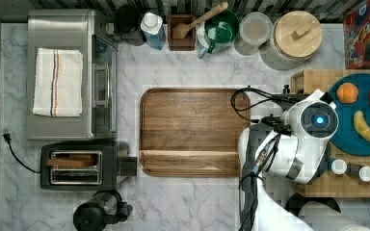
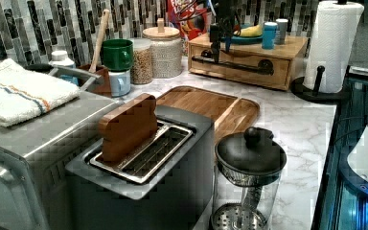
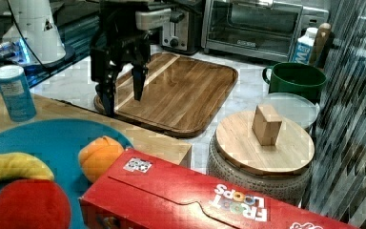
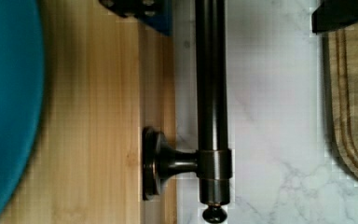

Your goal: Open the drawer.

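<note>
two black fingers (image 3: 108,95) of our jaws (image 3: 122,95) hang spread apart above the drawer's black bar handle (image 4: 211,93), one on each side of it, gripping nothing. in the wrist view the bar runs between the two finger tips, with one round mount (image 4: 156,163) joining it to the light-wood drawer (image 2: 242,62) front. in the left view the drawer sits shut in its light-wood box at the back of the marble tabletop (image 2: 292,129), beside the paper towel roll (image 2: 333,43), and we see our jaws hovering at the handle's end on the left view's left. a teal plate (image 1: 361,113) with a banana (image 1: 368,129) and an orange (image 1: 348,93) rests on the box top. the walnut cutting board (image 1: 190,132) lies just beside the drawer on the top view's left.
</note>
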Robot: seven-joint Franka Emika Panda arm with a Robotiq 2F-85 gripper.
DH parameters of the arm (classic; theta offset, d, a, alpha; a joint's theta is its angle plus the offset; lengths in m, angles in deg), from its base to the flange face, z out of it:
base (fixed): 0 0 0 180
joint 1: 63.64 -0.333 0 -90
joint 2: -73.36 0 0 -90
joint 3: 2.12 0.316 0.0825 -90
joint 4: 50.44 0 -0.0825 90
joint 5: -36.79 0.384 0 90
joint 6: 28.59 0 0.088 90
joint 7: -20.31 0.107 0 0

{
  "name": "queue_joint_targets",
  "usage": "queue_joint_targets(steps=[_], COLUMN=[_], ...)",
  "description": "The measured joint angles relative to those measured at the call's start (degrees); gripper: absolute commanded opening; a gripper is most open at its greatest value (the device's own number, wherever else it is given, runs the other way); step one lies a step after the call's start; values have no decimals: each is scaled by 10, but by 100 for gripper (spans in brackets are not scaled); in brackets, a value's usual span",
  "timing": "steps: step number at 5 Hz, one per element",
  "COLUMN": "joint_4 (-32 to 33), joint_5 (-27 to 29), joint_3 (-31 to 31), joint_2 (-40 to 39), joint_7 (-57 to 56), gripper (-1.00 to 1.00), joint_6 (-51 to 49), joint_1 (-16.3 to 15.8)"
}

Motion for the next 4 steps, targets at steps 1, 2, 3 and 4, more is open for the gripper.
queue_joint_targets(steps=[1,2,3,4], joint_4=[18,36,39,39], joint_5=[9,7,-16,-27], joint_3=[1,4,-6,-10], joint_2=[-23,-37,-35,-30], joint_7=[0,1,18,58], gripper=[100,100,100,100], joint_6=[61,63,62,58], joint_1=[3,3,-1,-2])
